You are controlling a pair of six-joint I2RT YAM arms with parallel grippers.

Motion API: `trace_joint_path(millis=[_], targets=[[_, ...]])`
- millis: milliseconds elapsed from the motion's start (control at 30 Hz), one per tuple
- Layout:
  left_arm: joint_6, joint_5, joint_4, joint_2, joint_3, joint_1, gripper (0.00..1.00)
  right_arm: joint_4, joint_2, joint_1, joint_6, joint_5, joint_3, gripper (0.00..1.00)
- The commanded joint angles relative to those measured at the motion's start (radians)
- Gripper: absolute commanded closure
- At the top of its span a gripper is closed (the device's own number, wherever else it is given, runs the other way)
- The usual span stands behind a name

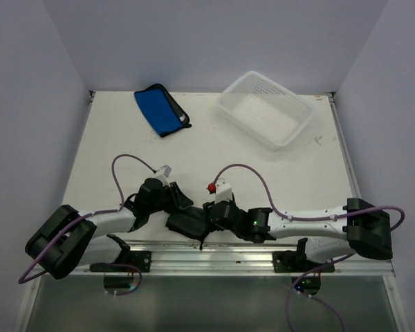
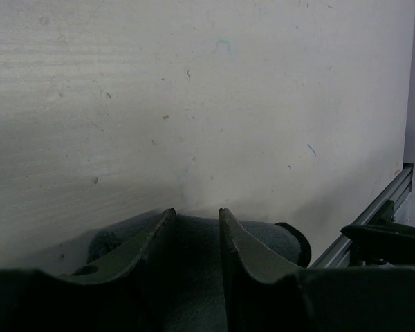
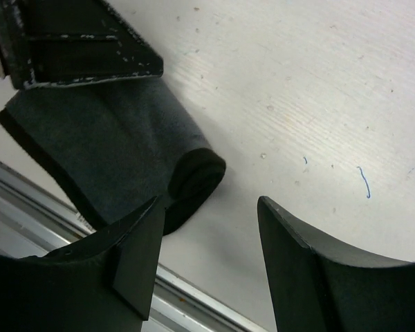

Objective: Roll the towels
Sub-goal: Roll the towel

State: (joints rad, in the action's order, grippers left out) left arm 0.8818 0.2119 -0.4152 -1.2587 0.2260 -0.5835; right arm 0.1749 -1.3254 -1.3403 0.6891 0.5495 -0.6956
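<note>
While the top view is showing the blue towel (image 1: pixel 160 111) lying far left on the desk (image 1: pixel 277 180) and one white basket (image 1: pixel 225 109) far right, all three views are showing the dark towel (image 3: pixel 111 152) as a roll at the near edge, left claw (image 2: pixel 194 218) clamping it, right claw (image 3: pixel 207 214) standing apart, empty, beside its end. Two towels, two arms. Scuffed white desk, pale walls (image 1: pixel 207 41) closing it in.

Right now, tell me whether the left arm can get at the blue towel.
Probably, but not at once. Bare table lies between it and the blue towel, the basket sits off right; yet the left tool is closed on the dark towel at the near edge and must let go first.
</note>
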Motion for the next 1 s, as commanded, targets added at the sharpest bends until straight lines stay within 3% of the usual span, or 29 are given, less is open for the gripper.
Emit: trace_joint_path(millis=[0, 300, 567, 800, 967], targets=[[-0.026, -0.042, 0.07, -0.022, -0.007, 0.002, 0.64, -0.118, 0.008, 0.065, -0.042, -0.157, 0.019, 0.4], [-0.03, -0.032, 0.075, -0.022, -0.002, 0.001, 0.64, -0.227, -0.084, 0.142, -0.049, -0.256, 0.041, 0.43], [-0.044, -0.034, 0.093, -0.007, 0.004, -0.001, 0.64, -0.273, -0.146, 0.179, -0.088, -0.27, 0.044, 0.58], [-0.047, -0.04, 0.089, -0.005, -0.001, -0.003, 0.64, -0.351, -0.173, 0.187, -0.114, -0.367, 0.067, 0.74], [-0.06, -0.048, 0.11, -0.008, 0.029, -0.003, 0.63, -0.368, -0.176, 0.187, -0.134, -0.413, 0.082, 0.99]])
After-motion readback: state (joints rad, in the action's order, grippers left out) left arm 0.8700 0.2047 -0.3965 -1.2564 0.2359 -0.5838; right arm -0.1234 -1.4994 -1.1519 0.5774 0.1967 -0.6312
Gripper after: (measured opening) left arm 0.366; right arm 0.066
